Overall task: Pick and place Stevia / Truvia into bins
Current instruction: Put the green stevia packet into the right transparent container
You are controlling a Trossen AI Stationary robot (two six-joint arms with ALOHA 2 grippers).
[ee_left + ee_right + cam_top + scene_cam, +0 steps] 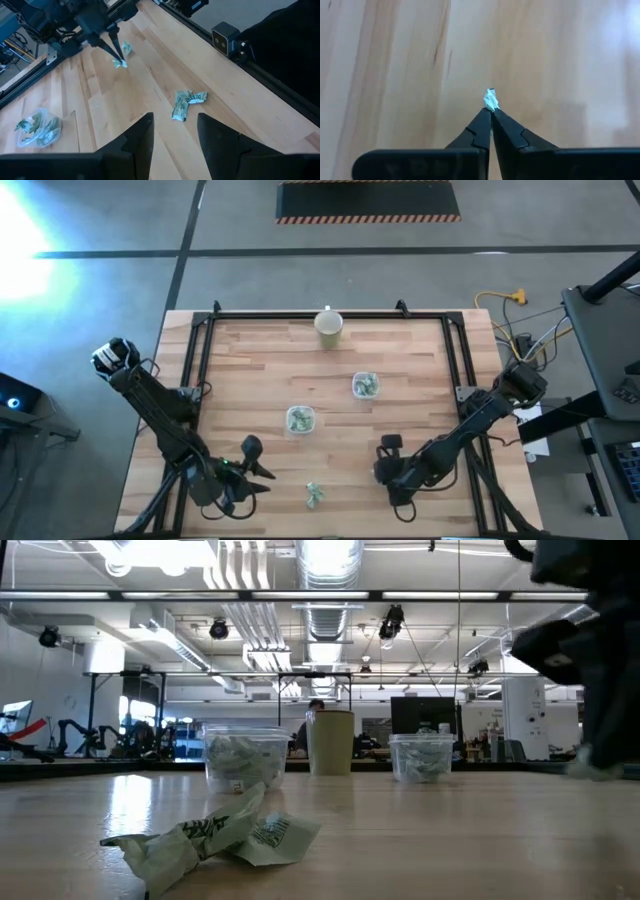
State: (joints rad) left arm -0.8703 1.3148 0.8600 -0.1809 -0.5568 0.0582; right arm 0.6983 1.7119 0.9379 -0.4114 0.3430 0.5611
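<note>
Between the right gripper [490,111] jaws, pinched Truvia packet [491,99], tip protruding

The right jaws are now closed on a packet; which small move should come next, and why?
Probably lift it straight up. The right gripper pinches only the corner of a packet, low over the table, and the nearer bin stands apart from it, so it needs height before travelling there.
</note>
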